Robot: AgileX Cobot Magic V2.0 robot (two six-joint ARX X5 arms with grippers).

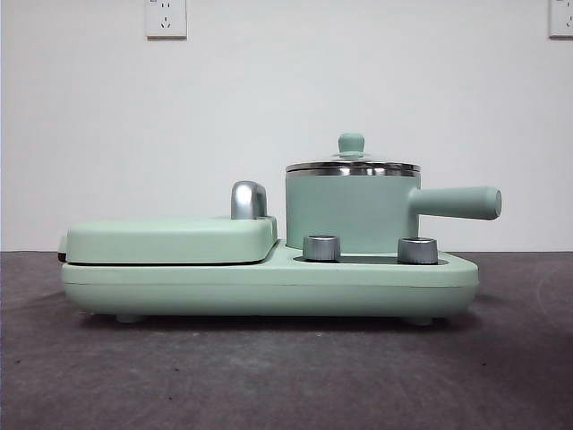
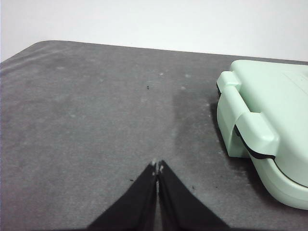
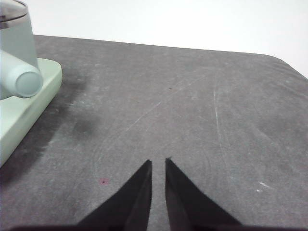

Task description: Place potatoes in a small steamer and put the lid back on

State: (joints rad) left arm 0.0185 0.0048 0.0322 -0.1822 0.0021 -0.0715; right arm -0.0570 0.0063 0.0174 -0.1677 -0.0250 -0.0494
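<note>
Sitting shut on its base, the small steamer [image 1: 351,213] has the lid [image 1: 352,166] squarely on its steel rim, the little mint knob upright on top. It stands at the right end of a long mint-green cooker base [image 1: 269,285], behind two ribbed metal dials [image 1: 321,247], its thick straight handle [image 1: 457,202] pointing toward the counter's right edge. Beside it on the left lies the flat griddle cover [image 1: 170,240], closed, with a curved chrome handle [image 1: 248,200].

No potato shows in any view, so I cannot say whether one is inside the pot or somewhere out of sight. Neither arm is at work. The left hand [image 2: 157,167] hovers over the bare dark counter [image 2: 86,120] off the griddle's hinged end, its black tips pressed together and empty. The right hand [image 3: 158,162] hangs over the counter beyond the tip of the pot's handle, its tips a narrow slit apart, holding nothing.

My guess is that the job stands either at its very start or at its close. If at the start, the next move calls for pinching that small round knob and lifting the lid straight up.

The pot's enamel looks smooth and matte, the rim bright and polished, the counter's covering scuffed and faintly scratched.
</note>
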